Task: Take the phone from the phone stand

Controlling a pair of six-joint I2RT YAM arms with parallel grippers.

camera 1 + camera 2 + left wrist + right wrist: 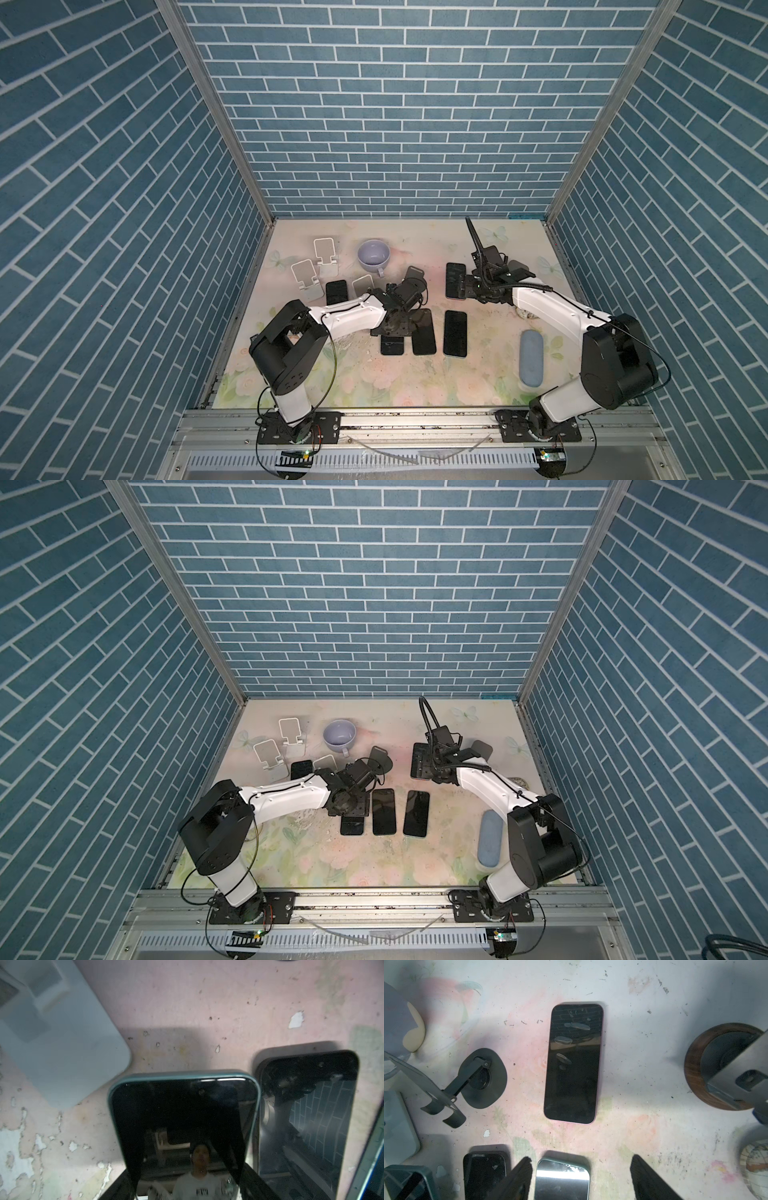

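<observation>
**Top views.** The left claw (392, 330) hangs low over the desk (374, 386). The phone (392, 348) shows only as a dark end projecting from beneath the claw on the arm-base side. A neighbouring phone (424, 332) lies flat just beside the claw, on the side of the other arm. The white stands (325, 251) sit beyond the claw, one of them close by it, and carry nothing. The phone is therefore judged already off its stand, and the step in hand is the set-down. The right claw (462, 287) hovers well apart, above a pink-edged phone (454, 270).

**Left wrist view.** The phone (182, 1109) fills the space between the two dark fingers (122, 1188), which bear on its long edges, so the claw is clamped on it. Its teal rim runs almost against the neighbouring phone (307, 1118). Whether its back rests on the desk cannot be told. To do the step well:
- keep the phone level and ease it clear of the neighbour's rim;
- lower it until the back bears fully on the desk;
- only then spread the fingers and draw straight up.

**Right wrist view.** The right claw (581, 1159) has its fingers (645, 1182) spread apart and holds nothing. The pink-edged phone (573, 1064) lies flat ahead of the fingertips. An empty black stand (481, 1078) is to one side of it and a wooden-based stand (720, 1068) to the other.
</observation>
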